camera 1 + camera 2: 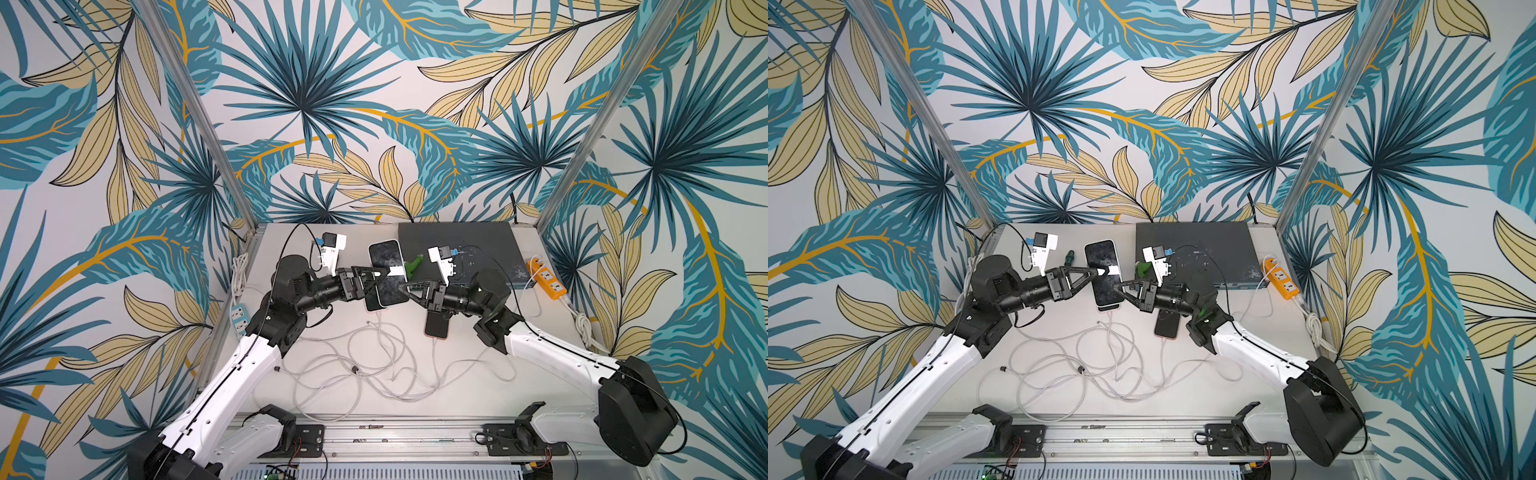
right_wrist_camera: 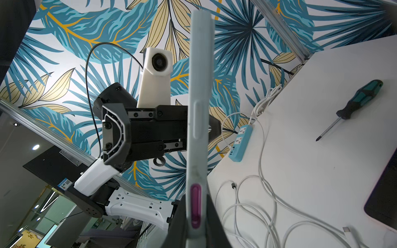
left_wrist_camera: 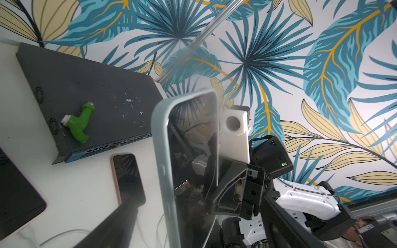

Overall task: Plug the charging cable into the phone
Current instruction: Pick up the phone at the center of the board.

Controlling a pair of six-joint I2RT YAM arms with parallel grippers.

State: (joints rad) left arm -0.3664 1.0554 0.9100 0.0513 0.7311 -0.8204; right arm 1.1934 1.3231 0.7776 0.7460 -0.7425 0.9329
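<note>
**Phone held up between two arms, cable loose on the table**

The right gripper (image 1: 405,286) is clamped on one long edge of the phone (image 1: 386,255), carrying it clear of the table (image 1: 465,374). The screen faces the camera in both top views. The left gripper (image 1: 389,276) has its jaws wide apart, one finger on either side of the phone's faces. The left wrist view shows gaps on both sides, so it grips nothing. The phone's port cannot be made out.

The phone looks rigid and fairly light. Its glass face is probably the fragile part, and its pale case looks smooth enough to slip. The safest hold is likely across the long edges, away from the port end. A pink side button (image 2: 196,206) sits right where the right gripper is holding.

The white charging cable (image 2: 261,161) lies in a limp tangle on the table in front of the arms, well apart from the raised phone. A free plug (image 2: 346,230) rests just beside a dark device (image 2: 384,193) lying flat. The cord will likely flop, so the stiff plug housing is the part to pinch.

The white tabletop is crowded:
- a second phone (image 1: 436,328) in a coppery case, with a cable at its end
- a grey network switch (image 1: 469,241) with a green pipe fitting (image 3: 79,124) on it
- a screwdriver (image 2: 354,105)
- an orange power strip (image 1: 546,282)
- a blue power strip (image 2: 240,141)

Leaf-print walls (image 1: 374,104) close in on three sides, leaving little room to swing.
</note>
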